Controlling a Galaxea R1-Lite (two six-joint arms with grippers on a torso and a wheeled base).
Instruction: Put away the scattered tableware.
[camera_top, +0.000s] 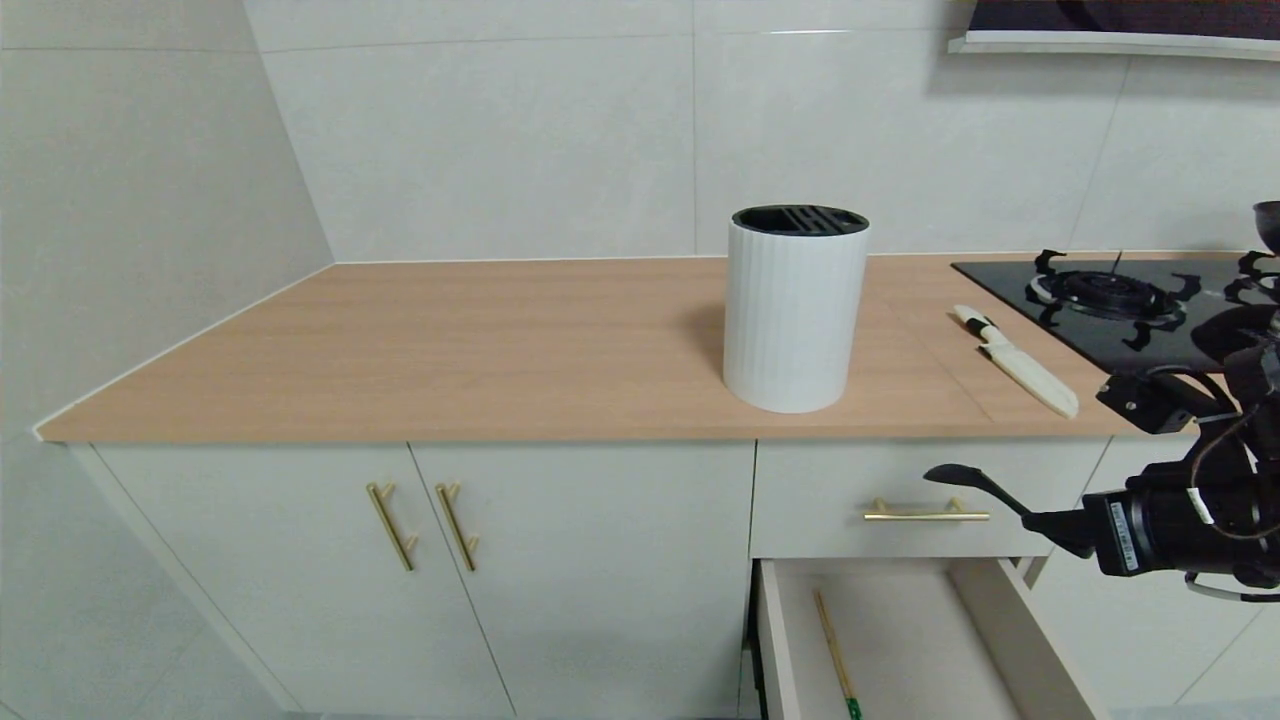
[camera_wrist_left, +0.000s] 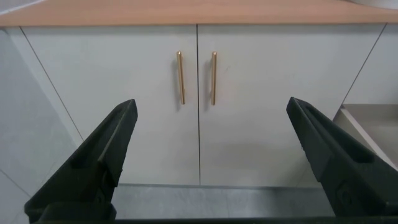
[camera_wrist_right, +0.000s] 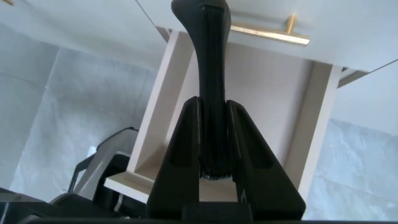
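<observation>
My right gripper (camera_top: 1050, 522) hangs in front of the cabinet, above the open drawer (camera_top: 985, 625), shut on a black spoon-like utensil (camera_top: 968, 477) that sticks out toward the left. In the right wrist view the utensil (camera_wrist_right: 210, 74) is clamped between the fingers (camera_wrist_right: 180, 155), with the drawer (camera_wrist_right: 261, 87) below it. A pair of chopsticks (camera_top: 835, 645) lies in the drawer. On the counter a cream-handled knife (camera_top: 1015, 362) lies to the right of a white knife block (camera_top: 795, 310). My left gripper (camera_wrist_left: 211, 158) is open, facing the cabinet doors (camera_wrist_left: 124, 93).
A black gas hob (camera_top: 1110, 300) sits at the counter's far right. The closed upper drawer has a gold handle (camera_top: 925, 514), and the double doors have gold handles (camera_top: 425, 525). The wooden counter (camera_top: 450, 350) runs left to a tiled corner.
</observation>
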